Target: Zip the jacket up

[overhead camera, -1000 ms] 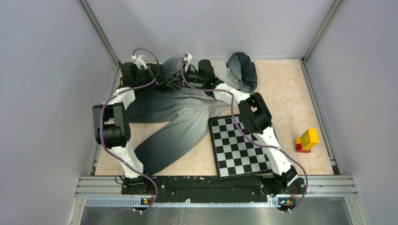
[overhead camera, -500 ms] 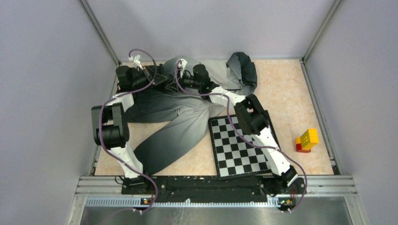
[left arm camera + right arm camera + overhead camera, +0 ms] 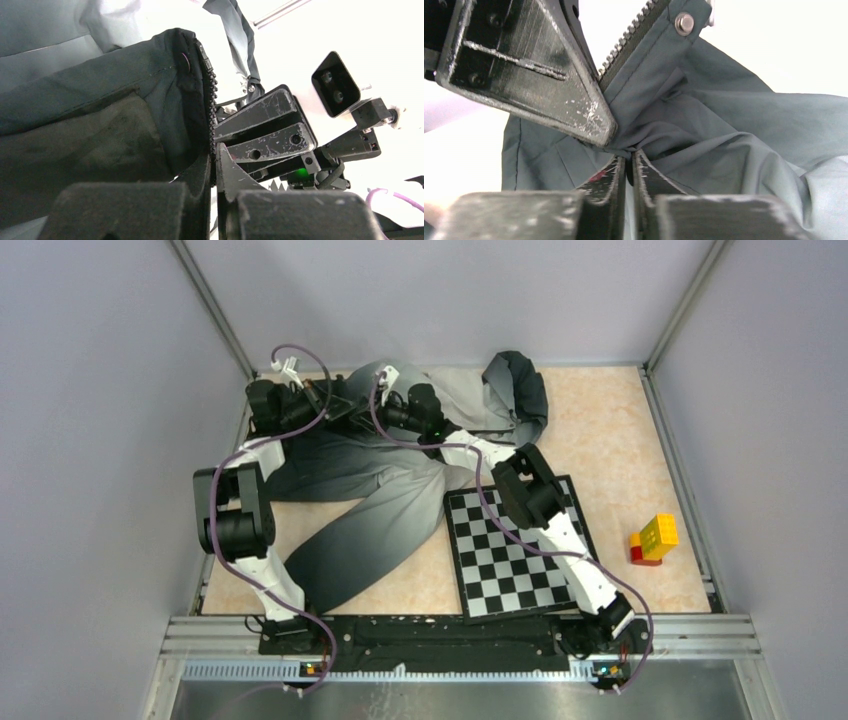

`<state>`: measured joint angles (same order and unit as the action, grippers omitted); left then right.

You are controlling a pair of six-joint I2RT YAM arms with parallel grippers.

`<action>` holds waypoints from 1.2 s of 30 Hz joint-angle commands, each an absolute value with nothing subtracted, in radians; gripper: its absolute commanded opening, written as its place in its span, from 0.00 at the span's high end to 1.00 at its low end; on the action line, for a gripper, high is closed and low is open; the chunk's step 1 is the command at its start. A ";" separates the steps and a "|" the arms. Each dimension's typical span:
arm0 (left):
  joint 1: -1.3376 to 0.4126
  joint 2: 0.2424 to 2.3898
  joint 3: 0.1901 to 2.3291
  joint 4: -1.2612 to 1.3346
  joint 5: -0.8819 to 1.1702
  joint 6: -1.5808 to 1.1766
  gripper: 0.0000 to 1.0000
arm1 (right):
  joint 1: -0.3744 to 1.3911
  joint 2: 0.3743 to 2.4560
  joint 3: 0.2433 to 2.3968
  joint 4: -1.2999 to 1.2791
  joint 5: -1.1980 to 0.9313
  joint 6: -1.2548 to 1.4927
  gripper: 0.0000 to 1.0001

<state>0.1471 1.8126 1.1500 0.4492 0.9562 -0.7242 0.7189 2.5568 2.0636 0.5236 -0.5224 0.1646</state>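
The jacket [image 3: 380, 500] lies spread over the left and middle of the table, light grey fading to charcoal, with its hood [image 3: 515, 390] bunched at the back. At its far left part my two grippers meet tip to tip. My left gripper [image 3: 338, 402] [image 3: 215, 156] is shut on the jacket's front edge, right at the dark zipper teeth [image 3: 212, 100]. Close beside it, my right gripper [image 3: 368, 410] [image 3: 629, 161] is shut on a pinch of grey jacket fabric below a zipper strip [image 3: 624, 40] and a metal snap [image 3: 684, 22]. The zipper slider is hidden.
A black-and-white chessboard [image 3: 510, 550] lies at the near right, partly under the right arm and touching the jacket's sleeve. Yellow and red blocks [image 3: 653, 538] stand at the right edge. Metal frame rails border the table.
My right gripper has closed from open onto the jacket fabric. Its arm has swung left, nearer the left gripper, which has stayed shut on the zipper edge.
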 commanded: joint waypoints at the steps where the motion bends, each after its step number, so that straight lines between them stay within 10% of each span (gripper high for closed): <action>1: 0.144 1.762 1.143 0.495 0.972 -0.743 0.93 | 0.726 2.576 2.109 0.602 -0.498 0.176 1.00; 9: 0.167 1.701 1.181 0.271 0.808 -0.608 0.48 | 0.727 2.492 2.005 0.579 -0.523 0.019 1.00; 20: 0.178 1.656 1.228 0.049 0.580 -0.527 0.43 | 0.739 2.467 1.969 0.568 -0.506 -0.045 1.00; 26: 0.191 1.674 1.232 0.073 0.639 -0.545 0.52 | 0.749 2.450 1.950 0.551 -0.495 -0.088 1.00; 30: 0.206 1.690 1.215 0.205 0.795 -0.559 0.95 | 0.750 2.416 1.922 0.514 -0.523 -0.112 0.98; 36: 0.199 1.638 1.093 0.429 0.923 -0.491 1.00 | 0.717 2.356 1.862 0.591 -0.714 0.082 0.46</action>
<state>0.1989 1.6989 1.1580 0.2401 0.7986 -0.5434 0.7349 2.4794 1.9034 0.4858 -0.5716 -0.0505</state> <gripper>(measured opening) 0.010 0.474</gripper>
